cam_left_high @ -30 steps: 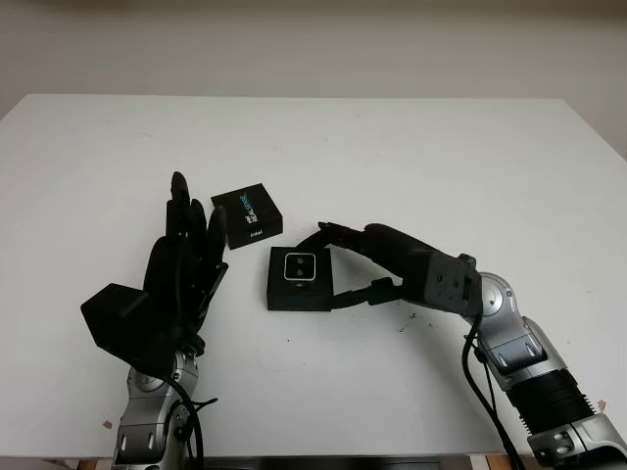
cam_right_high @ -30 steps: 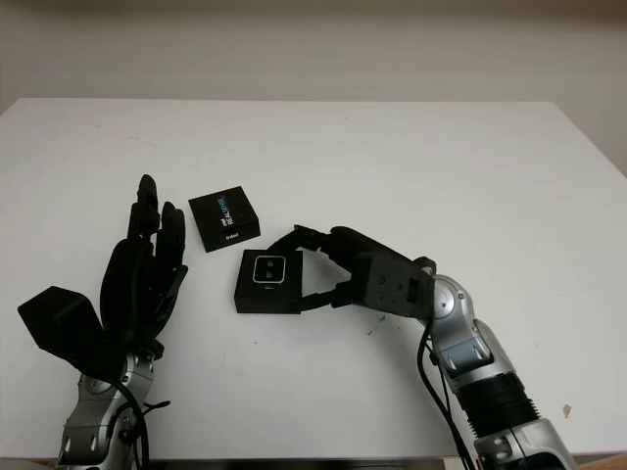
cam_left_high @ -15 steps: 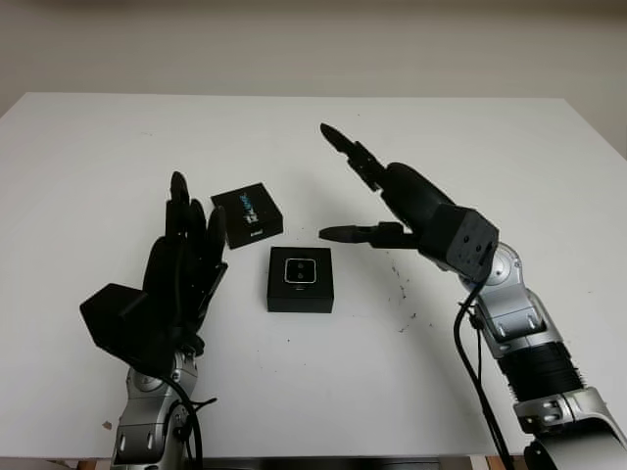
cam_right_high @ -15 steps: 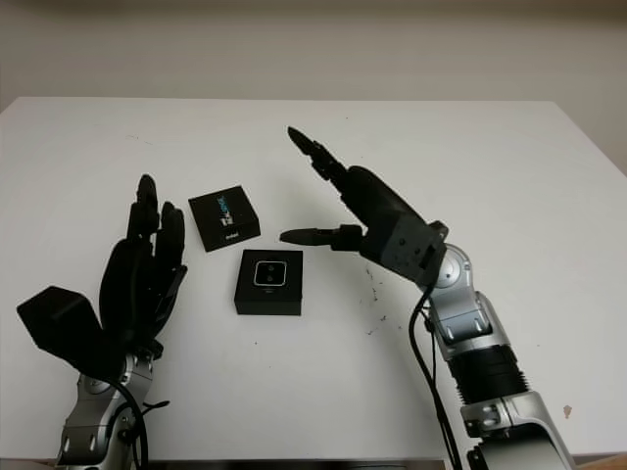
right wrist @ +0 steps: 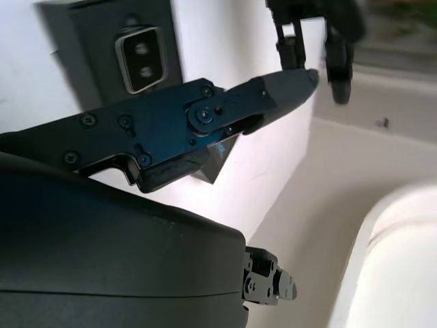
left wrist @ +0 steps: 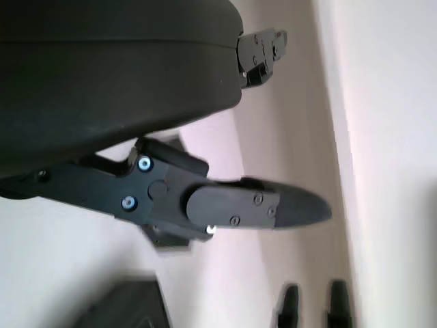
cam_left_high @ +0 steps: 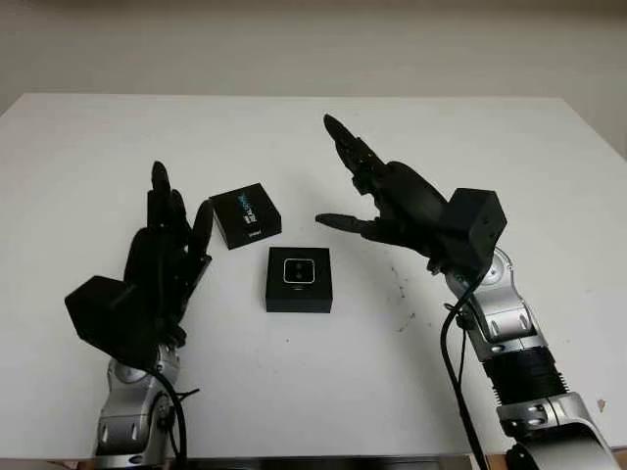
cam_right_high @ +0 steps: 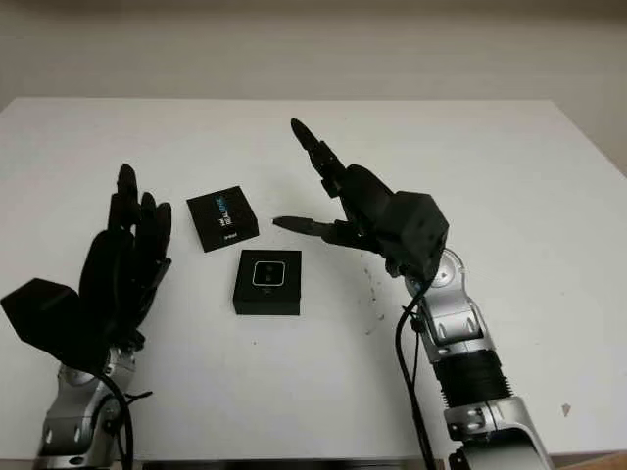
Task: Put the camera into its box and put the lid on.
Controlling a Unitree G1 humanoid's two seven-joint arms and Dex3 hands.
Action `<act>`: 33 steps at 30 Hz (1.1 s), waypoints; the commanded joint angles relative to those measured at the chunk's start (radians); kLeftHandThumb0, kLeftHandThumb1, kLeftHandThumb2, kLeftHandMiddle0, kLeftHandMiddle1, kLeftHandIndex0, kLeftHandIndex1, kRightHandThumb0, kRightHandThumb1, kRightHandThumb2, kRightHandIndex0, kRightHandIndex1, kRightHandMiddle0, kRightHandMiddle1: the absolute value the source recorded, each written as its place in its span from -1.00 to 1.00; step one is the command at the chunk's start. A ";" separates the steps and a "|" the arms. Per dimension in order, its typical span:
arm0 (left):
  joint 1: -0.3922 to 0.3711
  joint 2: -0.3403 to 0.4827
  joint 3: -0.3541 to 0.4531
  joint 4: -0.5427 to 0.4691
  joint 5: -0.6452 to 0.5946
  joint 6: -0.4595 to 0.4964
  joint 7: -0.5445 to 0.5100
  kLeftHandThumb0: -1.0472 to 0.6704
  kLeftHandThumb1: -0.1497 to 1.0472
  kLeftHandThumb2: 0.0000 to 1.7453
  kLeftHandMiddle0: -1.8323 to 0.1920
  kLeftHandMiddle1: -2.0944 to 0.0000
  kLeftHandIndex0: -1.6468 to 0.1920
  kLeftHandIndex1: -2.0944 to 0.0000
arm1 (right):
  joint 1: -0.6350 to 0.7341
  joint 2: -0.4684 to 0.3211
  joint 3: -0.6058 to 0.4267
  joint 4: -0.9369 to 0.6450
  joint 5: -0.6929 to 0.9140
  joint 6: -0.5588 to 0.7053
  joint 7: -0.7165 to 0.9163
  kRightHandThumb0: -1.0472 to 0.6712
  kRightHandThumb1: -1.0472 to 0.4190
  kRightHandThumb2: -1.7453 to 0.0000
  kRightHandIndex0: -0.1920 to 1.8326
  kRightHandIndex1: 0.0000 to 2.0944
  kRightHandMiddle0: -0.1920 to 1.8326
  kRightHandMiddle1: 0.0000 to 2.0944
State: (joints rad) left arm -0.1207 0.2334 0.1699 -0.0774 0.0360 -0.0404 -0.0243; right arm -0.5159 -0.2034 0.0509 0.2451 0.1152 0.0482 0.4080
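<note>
While camera (cam_left_high: pixel 299 271) sits in open black box (cam_left_high: pixel 299 292) at centre frame, lid (cam_left_high: pixel 246 214) upper left, left robot hand (cam_left_high: pixel 162 259) and right robot hand (cam_left_high: pixel 377 196) raised, open, holding nothing.

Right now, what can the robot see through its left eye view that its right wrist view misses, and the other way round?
The left eye view takes in the whole white table, with the left hand open beside the lid and the right hand open above the table. The right wrist view gives a close look at one of the right hand's fingers. Both show the box with the camera inside it.
</note>
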 commanded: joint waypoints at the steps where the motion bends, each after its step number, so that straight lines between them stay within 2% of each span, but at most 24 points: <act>1: -0.035 0.093 0.013 0.038 0.052 -0.017 -0.023 -0.66 0.99 -0.82 1.00 0.99 1.00 1.00 | 0.000 0.015 -0.033 -0.025 0.032 0.035 -0.017 -0.64 -0.95 0.94 -0.99 -0.98 -0.97 -0.97; 5: -0.088 0.238 0.012 0.115 0.122 -0.012 -0.085 -0.75 0.94 -0.92 1.00 0.99 1.00 1.00 | 0.005 0.023 -0.061 -0.037 0.056 0.061 -0.043 -0.60 -0.94 0.94 -0.99 -0.97 -0.97 -0.96; 8: -0.144 0.317 -0.012 0.197 0.175 -0.003 -0.120 -0.84 0.90 -0.94 1.00 0.98 1.00 1.00 | 0.020 0.015 -0.068 -0.044 0.048 0.056 -0.054 -0.59 -0.95 0.94 -0.98 -0.97 -0.96 -0.95; 12: -0.213 0.355 -0.055 0.322 0.218 -0.023 -0.137 -0.88 0.86 -0.95 1.00 1.00 1.00 1.00 | 0.035 0.013 -0.071 -0.061 0.042 0.060 -0.065 -0.55 -0.93 0.95 -0.98 -0.96 -0.95 -0.95; 18: -0.283 0.357 -0.114 0.478 0.244 -0.098 -0.137 -0.83 0.78 -0.96 1.00 1.00 1.00 1.00 | 0.034 0.013 -0.079 -0.073 0.040 0.058 -0.089 -0.56 -0.89 0.95 -0.97 -0.95 -0.95 -0.95; 24: -0.346 0.314 -0.164 0.634 0.240 -0.183 -0.123 -0.84 0.74 -0.95 1.00 1.00 1.00 1.00 | 0.015 0.015 -0.120 -0.081 0.060 0.044 -0.117 -0.61 -0.91 0.94 -0.96 -0.95 -0.95 -0.95; 33: -0.388 0.267 -0.211 0.761 0.254 -0.250 -0.090 -0.83 0.76 -0.94 1.00 1.00 1.00 1.00 | 0.003 0.003 -0.156 -0.081 0.073 0.048 -0.124 -0.68 -0.93 0.93 -0.95 -0.94 -0.91 -0.93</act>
State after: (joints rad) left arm -0.4787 0.5029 -0.0321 0.6696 0.2822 -0.2765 -0.1263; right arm -0.5033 -0.1903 -0.0977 0.1794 0.1845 0.1007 0.2841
